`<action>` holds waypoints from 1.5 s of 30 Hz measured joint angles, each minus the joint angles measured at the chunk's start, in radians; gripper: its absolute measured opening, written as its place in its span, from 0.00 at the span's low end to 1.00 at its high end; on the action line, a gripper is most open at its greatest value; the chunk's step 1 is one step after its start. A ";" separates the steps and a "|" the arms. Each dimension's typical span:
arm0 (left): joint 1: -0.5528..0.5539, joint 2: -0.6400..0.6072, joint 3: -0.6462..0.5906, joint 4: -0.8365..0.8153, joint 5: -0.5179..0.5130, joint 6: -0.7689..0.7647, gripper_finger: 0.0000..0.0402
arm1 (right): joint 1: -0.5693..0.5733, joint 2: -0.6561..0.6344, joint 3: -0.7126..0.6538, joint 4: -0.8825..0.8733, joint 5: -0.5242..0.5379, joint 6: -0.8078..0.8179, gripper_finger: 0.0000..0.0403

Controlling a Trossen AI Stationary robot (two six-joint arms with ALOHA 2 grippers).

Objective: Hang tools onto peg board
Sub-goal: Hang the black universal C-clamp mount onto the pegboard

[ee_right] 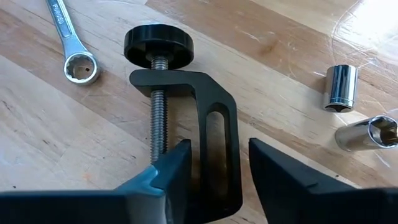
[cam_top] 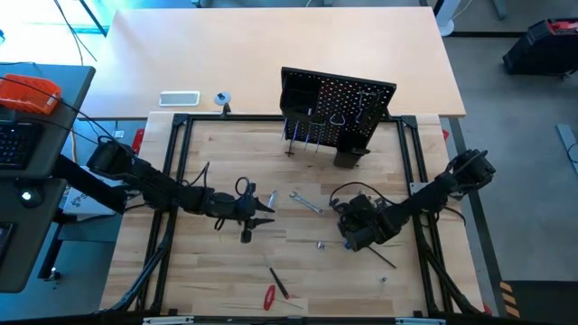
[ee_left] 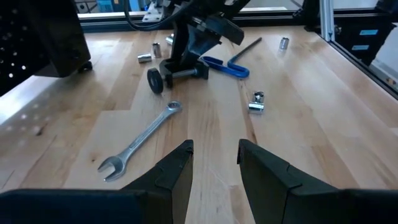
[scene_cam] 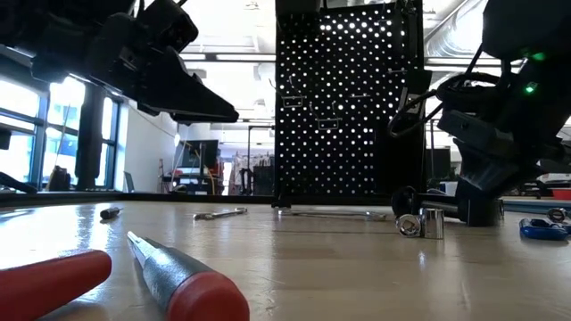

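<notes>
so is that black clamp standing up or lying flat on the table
Lying flat. In the right wrist view the black clamp rests on its side on the wooden table, screw and round knob level with the boards, right gripper fingers astride its frame.

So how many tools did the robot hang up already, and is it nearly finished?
A few thin tools already hang on the black holed peg board. Right now the right gripper has its fingers open around a black metal screw clamp lying on the table. Still down there: the silver wrench, several shiny sockets, the blue-handled hex key and red-handled screwdrivers. The left gripper waits open. So not nearly.
</notes>
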 joint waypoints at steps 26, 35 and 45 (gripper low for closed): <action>0.157 -0.001 0.000 0.154 0.213 -0.050 0.30 | -0.025 0.001 0.134 0.056 0.086 -0.255 0.17; 0.188 -0.001 0.000 0.182 0.219 -0.061 0.30 | -0.023 0.001 0.248 0.056 0.203 -0.410 0.17; 0.230 -0.001 0.000 0.281 0.309 -0.238 0.30 | 0.009 0.001 0.332 0.129 0.387 -0.673 0.17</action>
